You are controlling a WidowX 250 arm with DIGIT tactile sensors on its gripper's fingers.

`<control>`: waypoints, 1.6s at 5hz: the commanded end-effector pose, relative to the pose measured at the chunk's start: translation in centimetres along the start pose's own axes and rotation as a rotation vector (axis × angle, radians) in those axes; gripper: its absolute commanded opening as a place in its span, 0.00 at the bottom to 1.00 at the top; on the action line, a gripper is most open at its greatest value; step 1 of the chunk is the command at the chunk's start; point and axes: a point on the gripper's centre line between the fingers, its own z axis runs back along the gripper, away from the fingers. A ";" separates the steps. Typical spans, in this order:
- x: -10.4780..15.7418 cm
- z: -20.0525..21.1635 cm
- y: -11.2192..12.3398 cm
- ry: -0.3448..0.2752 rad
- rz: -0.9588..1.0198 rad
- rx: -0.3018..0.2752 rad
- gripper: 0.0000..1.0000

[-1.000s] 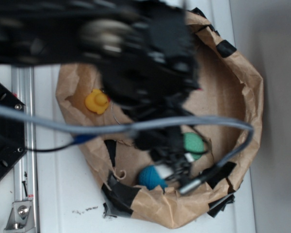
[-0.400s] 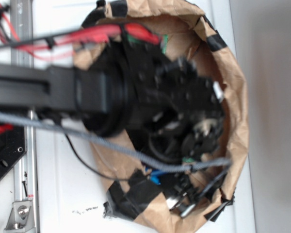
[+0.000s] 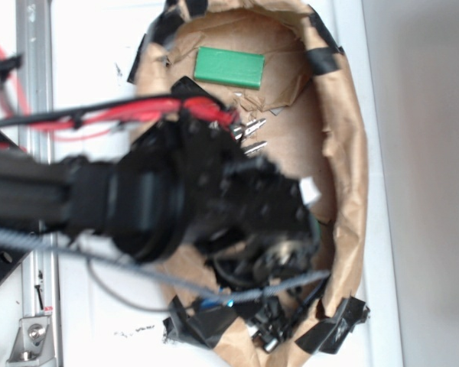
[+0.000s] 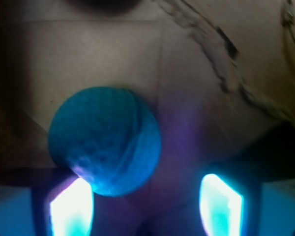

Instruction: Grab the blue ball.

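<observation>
**Pincer spread over the blue ball**

Our pincer (image 4: 145,206) stands wide apart, holding nothing. The blue ball (image 4: 104,140) lies on brown paper (image 4: 196,73) just ahead, overlapping the left fingertip (image 4: 71,206) and well clear of the right one.

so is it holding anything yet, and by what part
Nothing is held. In the wrist view the fingers stand apart, with the blue ball on the paper by the left one, off-centre and unclamped.
</observation>
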 end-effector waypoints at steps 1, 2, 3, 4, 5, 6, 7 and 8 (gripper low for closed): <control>1.7 2.2 1.0 -0.201 -0.174 -0.048 0.00; 1.8 3.6 1.8 -0.256 -0.196 -0.066 0.00; 1.7 7.9 3.5 -0.402 -0.244 -0.064 0.00; 1.0 12.7 5.8 -0.529 -0.255 -0.035 0.00; 0.3 15.5 7.7 -0.563 -0.147 -0.046 0.83; 0.4 16.0 9.6 -0.529 -0.002 -0.164 1.00; 2.5 12.6 8.2 -0.412 0.042 -0.187 1.00; 3.7 8.9 5.3 -0.329 -0.001 -0.153 1.00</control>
